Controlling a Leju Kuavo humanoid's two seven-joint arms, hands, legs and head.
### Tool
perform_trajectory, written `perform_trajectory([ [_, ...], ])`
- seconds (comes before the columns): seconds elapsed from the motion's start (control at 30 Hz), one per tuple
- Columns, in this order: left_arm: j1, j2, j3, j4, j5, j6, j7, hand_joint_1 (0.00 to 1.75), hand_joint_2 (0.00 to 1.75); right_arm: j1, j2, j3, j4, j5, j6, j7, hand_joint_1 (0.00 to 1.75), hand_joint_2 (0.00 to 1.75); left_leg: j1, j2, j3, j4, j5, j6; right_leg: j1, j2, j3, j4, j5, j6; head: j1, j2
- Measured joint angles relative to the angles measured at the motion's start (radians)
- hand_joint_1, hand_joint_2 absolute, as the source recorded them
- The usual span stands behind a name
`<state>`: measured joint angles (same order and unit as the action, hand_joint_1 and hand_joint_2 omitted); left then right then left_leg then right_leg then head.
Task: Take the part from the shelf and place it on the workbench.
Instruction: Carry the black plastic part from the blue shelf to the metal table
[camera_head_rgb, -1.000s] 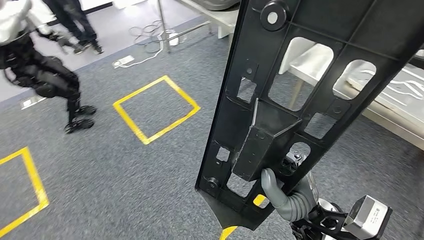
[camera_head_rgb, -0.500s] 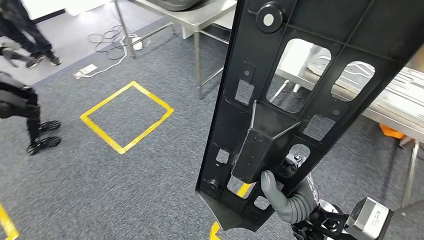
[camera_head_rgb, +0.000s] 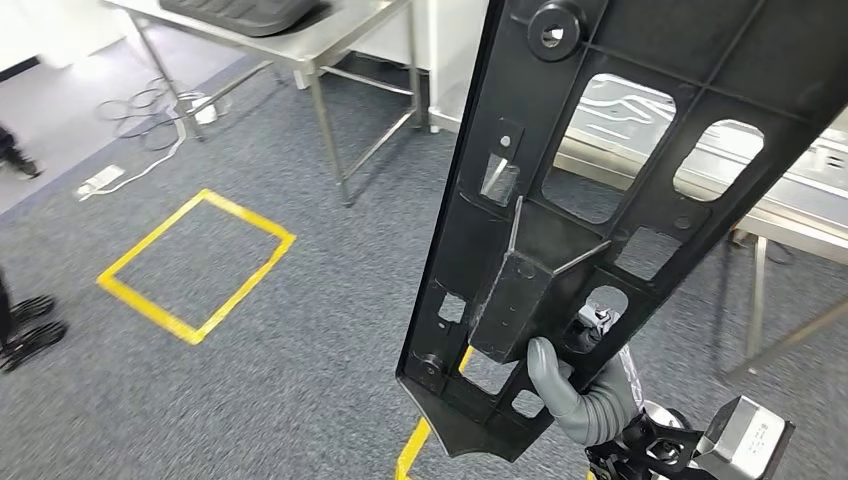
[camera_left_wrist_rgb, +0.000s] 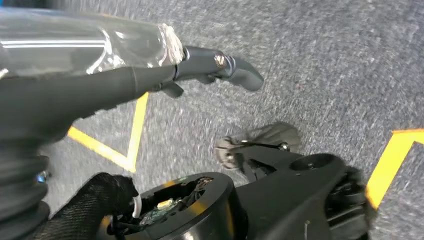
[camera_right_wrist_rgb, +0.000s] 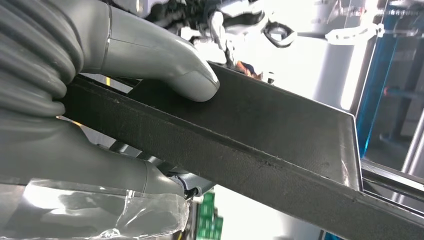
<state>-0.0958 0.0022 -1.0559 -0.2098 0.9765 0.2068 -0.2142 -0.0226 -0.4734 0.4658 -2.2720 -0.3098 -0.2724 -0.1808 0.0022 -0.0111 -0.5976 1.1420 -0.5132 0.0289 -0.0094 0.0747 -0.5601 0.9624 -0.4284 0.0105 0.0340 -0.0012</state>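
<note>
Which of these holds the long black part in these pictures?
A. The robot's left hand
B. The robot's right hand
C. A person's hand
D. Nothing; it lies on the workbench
B: the right hand grips the black part near its lower end, above the carpet.

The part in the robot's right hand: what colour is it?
Black; the part shows best in the head view, gripped by the right hand.
</note>
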Motion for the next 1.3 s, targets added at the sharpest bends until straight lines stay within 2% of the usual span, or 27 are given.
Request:
perform_trajectory([
  [0.07, 0.001, 0.001, -0.001, 0.000, -0.002, 0.000, -0.001, 0.00, 1.75, 0.000, 0.000, 0.000, 0.000, -0.001, 0.000, 0.000, 1.75, 1.75, -0.006, -0.041, 0.060, -0.144, 0.063, 0.018, 0.000, 0.023, -0.001, 0.000, 0.002, 0.003, 0.000, 0.000],
  [0.1, 0.001, 0.002, -0.001, 0.000, -0.002, 0.000, -0.002, 0.00, 1.75, 0.001, 0.000, 0.000, 0.000, -0.002, 0.000, 0.000, 1.75, 1.75, -0.009, -0.055, 0.074, -0.181, 0.075, 0.024, -0.001, 0.032, -0.004, -0.001, 0.004, 0.006, 0.000, 0.000],
  [0.13, 0.001, 0.003, -0.002, 0.000, -0.003, 0.000, -0.002, 0.00, 1.75, 0.001, 0.000, 0.000, 0.000, -0.002, 0.000, 0.000, 1.75, 1.75, -0.011, -0.059, 0.077, -0.194, 0.076, 0.026, -0.003, 0.041, -0.007, -0.002, 0.006, 0.012, 0.000, 0.000],
  [0.2, 0.002, 0.003, -0.003, 0.000, -0.003, -0.001, -0.003, 0.00, 1.75, 0.004, -0.002, 0.000, -0.001, -0.003, 0.000, 0.001, 1.75, 1.75, -0.011, -0.044, 0.080, -0.203, 0.080, 0.028, -0.005, 0.054, -0.012, -0.005, 0.010, 0.023, 0.000, 0.000],
  [0.23, 0.002, 0.003, -0.004, 0.000, -0.004, -0.001, -0.003, 0.00, 1.75, 0.004, -0.003, -0.001, -0.001, -0.003, 0.000, 0.002, 1.75, 1.75, -0.008, -0.034, 0.082, -0.208, 0.084, 0.029, -0.003, 0.041, -0.016, 0.002, 0.003, 0.027, 0.001, 0.000],
  [0.27, 0.002, 0.002, -0.005, 0.000, -0.004, -0.001, -0.003, 0.00, 1.75, 0.005, -0.005, -0.001, -0.001, -0.003, 0.000, 0.002, 1.75, 1.75, -0.005, -0.023, 0.084, -0.214, 0.088, 0.031, -0.001, 0.016, -0.028, 0.027, -0.014, 0.031, 0.003, 0.000],
  [0.33, 0.004, 0.001, -0.008, 0.000, -0.004, -0.001, -0.002, 0.00, 1.75, 0.005, -0.007, -0.002, -0.002, -0.004, 0.000, 0.004, 1.75, 1.75, -0.003, 0.003, 0.086, -0.219, 0.090, 0.034, 0.001, -0.042, -0.078, 0.138, -0.079, 0.037, 0.005, 0.000],
  [0.4, 0.006, 0.001, -0.011, 0.000, -0.004, -0.001, 0.002, 0.00, 1.75, 0.005, -0.008, -0.002, -0.001, -0.004, 0.000, 0.005, 1.75, 1.75, -0.004, 0.031, 0.086, -0.219, 0.089, 0.036, -0.003, -0.060, -0.134, 0.261, -0.130, 0.045, 0.005, 0.000],
  [0.43, 0.007, 0.001, -0.012, 0.000, -0.004, -0.001, 0.003, 0.00, 1.75, 0.005, -0.008, -0.002, -0.001, -0.005, 0.000, 0.006, 1.75, 1.75, -0.003, 0.043, 0.085, -0.218, 0.088, 0.036, -0.005, -0.062, -0.147, 0.288, -0.134, 0.048, 0.005, 0.000],
  [0.47, 0.008, 0.001, -0.012, 0.000, -0.003, -0.001, 0.004, 0.00, 1.75, 0.005, -0.008, -0.002, -0.001, -0.005, 0.000, 0.006, 1.75, 1.75, -0.002, 0.056, 0.086, -0.218, 0.087, 0.035, -0.007, -0.065, -0.134, 0.267, -0.117, 0.051, 0.005, 0.000],
  [0.53, 0.007, -0.001, -0.014, 0.000, -0.003, -0.001, 0.006, 0.00, 1.75, 0.005, -0.008, -0.002, -0.001, -0.005, 0.001, 0.008, 1.75, 1.75, 0.000, 0.078, 0.090, -0.216, 0.083, 0.029, -0.011, -0.087, -0.062, 0.140, -0.054, 0.057, 0.005, 0.000],
  [0.57, 0.007, -0.001, -0.014, 0.000, -0.003, -0.001, 0.007, 0.00, 1.75, 0.005, -0.008, -0.002, -0.001, -0.005, 0.001, 0.009, 1.75, 1.75, -0.003, 0.088, 0.093, -0.214, 0.079, 0.023, -0.012, -0.111, -0.022, 0.069, -0.028, 0.057, 0.005, 0.000],
  [0.6, 0.006, -0.001, -0.015, 0.000, -0.003, -0.001, 0.009, 0.00, 1.75, 0.004, -0.008, -0.002, -0.001, -0.006, 0.001, 0.010, 1.75, 1.75, -0.006, 0.095, 0.096, -0.212, 0.075, 0.018, -0.011, -0.127, 0.002, 0.025, -0.015, 0.053, 0.004, 0.000],
  [0.67, 0.005, 0.000, -0.017, 0.000, -0.003, -0.001, 0.013, 0.00, 1.75, 0.005, -0.009, -0.002, -0.001, -0.007, 0.002, 0.012, 1.75, 1.75, -0.012, 0.111, 0.101, -0.208, 0.069, 0.007, -0.008, -0.138, 0.013, -0.001, -0.014, 0.038, 0.003, 0.000],
  [0.7, 0.005, 0.000, -0.017, 0.000, -0.003, -0.001, 0.014, 0.00, 1.75, 0.004, -0.009, -0.002, -0.001, -0.007, 0.003, 0.012, 1.75, 1.75, -0.011, 0.119, 0.102, -0.207, 0.067, 0.002, -0.008, -0.126, 0.011, -0.001, -0.013, 0.030, 0.002, 0.000],
  [0.73, 0.004, 0.000, -0.018, 0.000, -0.003, -0.001, 0.014, 0.00, 1.75, 0.005, -0.010, -0.002, -0.001, -0.008, 0.003, 0.013, 1.75, 1.75, -0.008, 0.116, 0.102, -0.202, 0.061, -0.003, -0.008, -0.116, 0.009, -0.001, -0.011, 0.024, 0.002, 0.000],
  [0.8, 0.002, 0.000, -0.018, 0.000, -0.003, -0.001, 0.014, 0.00, 1.75, 0.004, -0.010, -0.002, -0.001, -0.008, 0.004, 0.015, 1.75, 1.75, -0.001, 0.077, 0.078, -0.143, 0.020, -0.014, -0.010, -0.095, 0.007, -0.002, -0.006, 0.012, 0.002, 0.000],
  [0.87, 0.000, -0.001, -0.018, 0.000, -0.002, -0.001, 0.014, 0.00, 1.75, 0.003, -0.010, -0.002, -0.002, -0.008, 0.004, 0.018, 1.75, 1.75, 0.001, 0.032, 0.010, 0.003, -0.052, -0.019, -0.009, -0.073, 0.002, -0.002, -0.002, 0.005, 0.001, 0.000],
  [0.9, -0.001, -0.001, -0.018, 0.000, 0.000, -0.001, 0.013, 0.00, 1.75, 0.003, -0.010, -0.001, -0.001, -0.008, 0.004, 0.019, 1.75, 1.75, 0.001, 0.025, -0.025, 0.075, -0.078, -0.019, -0.008, -0.061, -0.001, -0.002, -0.001, 0.003, 0.001, 0.000],
  [0.93, -0.002, -0.001, -0.018, 0.000, 0.000, -0.001, 0.012, 0.00, 1.75, 0.004, -0.010, -0.001, -0.001, -0.008, 0.004, 0.019, 1.75, 1.75, 0.001, 0.022, -0.048, 0.120, -0.087, -0.018, -0.007, -0.047, -0.002, -0.002, 0.000, 0.002, 0.001, 0.000],
  [0.97, -0.003, -0.001, -0.018, 0.000, 0.001, -0.001, 0.011, 0.00, 1.75, 0.004, -0.010, -0.001, -0.001, -0.008, 0.004, 0.020, 1.75, 1.75, 0.000, 0.020, -0.050, 0.119, -0.074, -0.014, -0.005, -0.034, -0.002, -0.002, 0.001, 0.001, 0.001, 0.000],
  [1.0, -0.004, -0.001, -0.018, 0.000, 0.001, -0.001, 0.011, 0.00, 1.75, 0.004, -0.010, -0.001, -0.001, -0.008, 0.004, 0.020, 1.75, 1.75, -0.001, 0.016, -0.029, 0.071, -0.042, -0.008, -0.003, -0.020, -0.001, -0.002, 0.002, 0.001, 0.001, 0.000],
  [1.07, -0.004, 0.000, -0.018, 0.000, 0.001, -0.001, 0.011, 0.00, 1.75, 0.004, -0.010, -0.001, -0.001, -0.008, 0.004, 0.020, 1.75, 1.75, -0.003, -0.011, 0.044, -0.088, 0.034, 0.008, -0.002, 0.005, 0.001, -0.002, 0.004, 0.003, 0.002, 0.000],
  [1.1, -0.004, 0.000, -0.018, 0.000, 0.001, -0.001, 0.011, 0.00, 1.75, 0.004, -0.010, -0.001, -0.001, -0.008, 0.004, 0.020, 1.75, 1.75, -0.005, -0.024, 0.071, -0.152, 0.059, 0.014, -0.002, 0.015, 0.001, -0.003, 0.006, 0.006, 0.002, 0.000],
  [1.13, -0.004, 0.000, -0.018, 0.000, 0.001, -0.001, 0.011, 0.00, 1.75, 0.004, -0.010, -0.001, -0.001, -0.007, 0.004, 0.020, 1.75, 1.75, -0.007, -0.034, 0.084, -0.188, 0.069, 0.018, -0.003, 0.022, -0.002, -0.004, 0.009, 0.010, 0.001, 0.000],
  [1.23, -0.006, -0.001, -0.019, -0.001, 0.001, -0.001, 0.011, 0.00, 1.75, 0.004, -0.011, -0.001, -0.002, 0.006, 0.003, 0.024, 1.75, 1.75, -0.013, -0.030, 0.085, -0.204, 0.077, 0.024, -0.007, 0.032, -0.008, -0.009, 0.016, 0.027, 0.001, 0.000],
  [1.3, -0.005, -0.003, -0.019, -0.001, 0.001, -0.001, 0.009, 0.00, 1.75, 0.002, -0.013, -0.001, -0.002, 0.016, 0.001, 0.027, 1.75, 1.75, -0.008, -0.022, 0.087, -0.213, 0.086, 0.034, -0.005, -0.002, -0.019, 0.016, -0.004, 0.035, 0.003, 0.000],
])
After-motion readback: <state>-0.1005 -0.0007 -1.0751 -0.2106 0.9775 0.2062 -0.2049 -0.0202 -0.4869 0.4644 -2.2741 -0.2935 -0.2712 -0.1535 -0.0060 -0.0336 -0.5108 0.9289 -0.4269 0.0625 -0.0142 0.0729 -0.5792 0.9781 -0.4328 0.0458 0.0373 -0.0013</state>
